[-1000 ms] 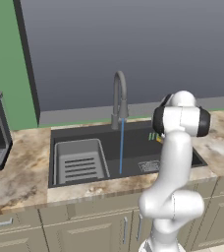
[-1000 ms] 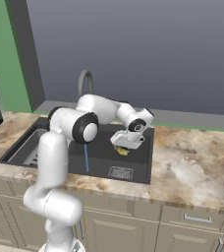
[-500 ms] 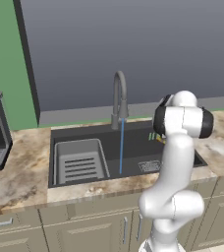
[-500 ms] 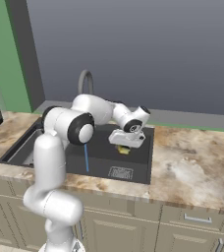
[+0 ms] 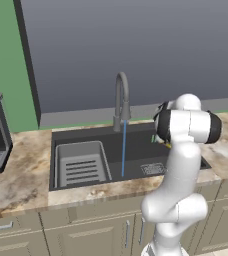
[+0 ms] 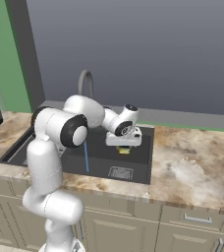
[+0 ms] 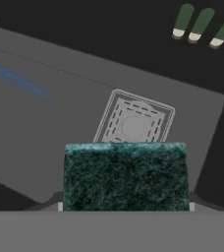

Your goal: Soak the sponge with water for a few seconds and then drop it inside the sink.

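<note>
Sponge carried leftward over the sink, not yet under the water.

The pincer [image 6: 124,147], pinching the sponge [image 6: 125,149], has moved slightly left above the drain grate [image 6: 120,173]; the water [image 6: 86,156] runs further left, so soaking appears pending. Marbled worktop [image 6: 192,167] surrounds the sink [image 6: 144,170]; beyond, faucet [image 5: 121,98] and grey wall.
</note>
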